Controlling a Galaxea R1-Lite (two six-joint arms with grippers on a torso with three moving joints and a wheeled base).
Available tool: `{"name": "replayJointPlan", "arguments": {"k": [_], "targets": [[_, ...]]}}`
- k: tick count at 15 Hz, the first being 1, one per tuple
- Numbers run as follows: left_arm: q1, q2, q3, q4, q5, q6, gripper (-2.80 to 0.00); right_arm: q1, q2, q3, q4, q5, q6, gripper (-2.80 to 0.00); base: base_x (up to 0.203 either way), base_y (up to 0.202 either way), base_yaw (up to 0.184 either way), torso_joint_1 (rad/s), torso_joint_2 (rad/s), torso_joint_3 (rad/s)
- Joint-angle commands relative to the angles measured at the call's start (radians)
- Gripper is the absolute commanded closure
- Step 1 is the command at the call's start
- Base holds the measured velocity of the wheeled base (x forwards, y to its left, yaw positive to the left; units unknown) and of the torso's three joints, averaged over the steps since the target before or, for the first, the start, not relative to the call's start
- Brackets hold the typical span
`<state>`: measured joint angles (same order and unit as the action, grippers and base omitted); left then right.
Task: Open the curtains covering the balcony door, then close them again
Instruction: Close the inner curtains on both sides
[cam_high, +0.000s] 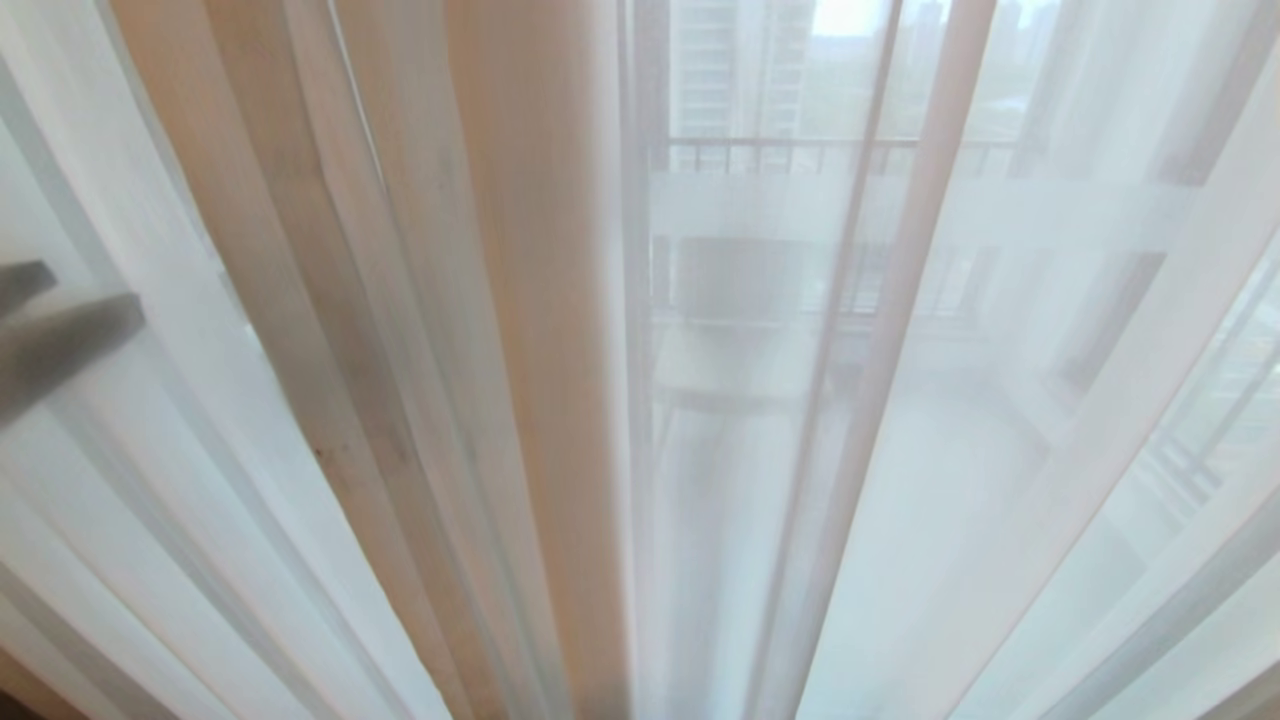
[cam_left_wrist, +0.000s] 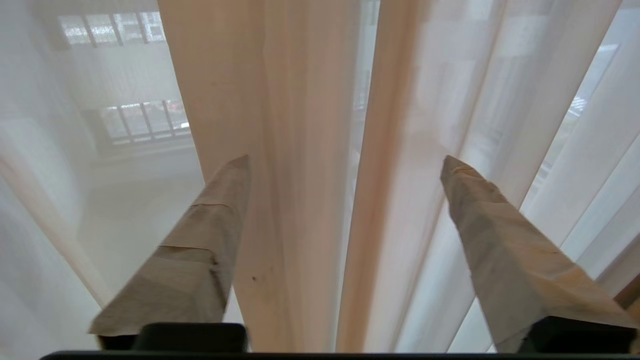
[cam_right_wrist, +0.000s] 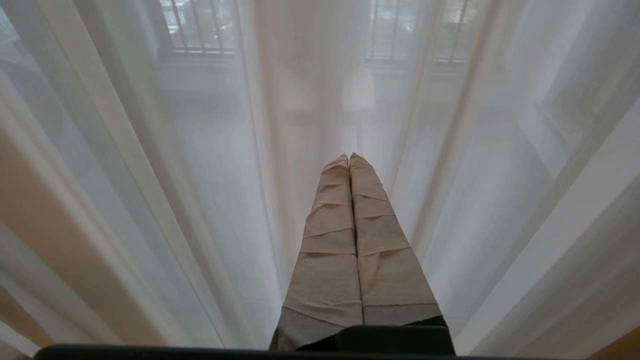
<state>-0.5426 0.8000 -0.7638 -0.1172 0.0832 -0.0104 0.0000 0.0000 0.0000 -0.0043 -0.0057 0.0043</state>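
Note:
The curtains fill every view: sheer white panels (cam_high: 1000, 420) with beige-tan folds (cam_high: 520, 300) bunched in the middle. My left gripper (cam_left_wrist: 345, 160) is open, its tape-wrapped fingers (cam_left_wrist: 200, 250) standing wide on either side of two beige folds (cam_left_wrist: 300, 175) without pinching them. In the head view it is a blurred grey shape (cam_high: 95, 290) at the far left edge. My right gripper (cam_right_wrist: 349, 157) is shut and empty, pointing at the sheer fabric (cam_right_wrist: 450, 175). The balcony door shows only dimly through the sheer, as a faint dark frame bar (cam_high: 1110, 310).
Through the sheer I see a balcony railing (cam_high: 780, 150) and tall buildings (cam_high: 740, 70) outside. A barred window (cam_left_wrist: 145, 120) shows dimly in the left wrist view. Fabric hangs close on all sides of both grippers.

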Motion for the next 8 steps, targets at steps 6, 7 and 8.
{"name": "replayJointPlan", "arguments": {"k": [6,7,8], "targets": [[0.0,-0.139,0.018,0.115,-0.004,-0.002,0.0,0.0,0.0,0.0,0.0,0.0,0.0,0.0,0.0,0.0,0.0,0.0,0.0,0.0],[0.002,-0.174,0.017,0.142,0.0,-0.002,0.0,0.0,0.0,0.0,0.0,0.0,0.0,0.0,0.0,0.0,0.0,0.0,0.0,0.0],[0.004,-0.208,0.018,0.168,0.003,-0.004,0.0,0.0,0.0,0.0,0.0,0.0,0.0,0.0,0.0,0.0,0.0,0.0,0.0,0.0]]}}
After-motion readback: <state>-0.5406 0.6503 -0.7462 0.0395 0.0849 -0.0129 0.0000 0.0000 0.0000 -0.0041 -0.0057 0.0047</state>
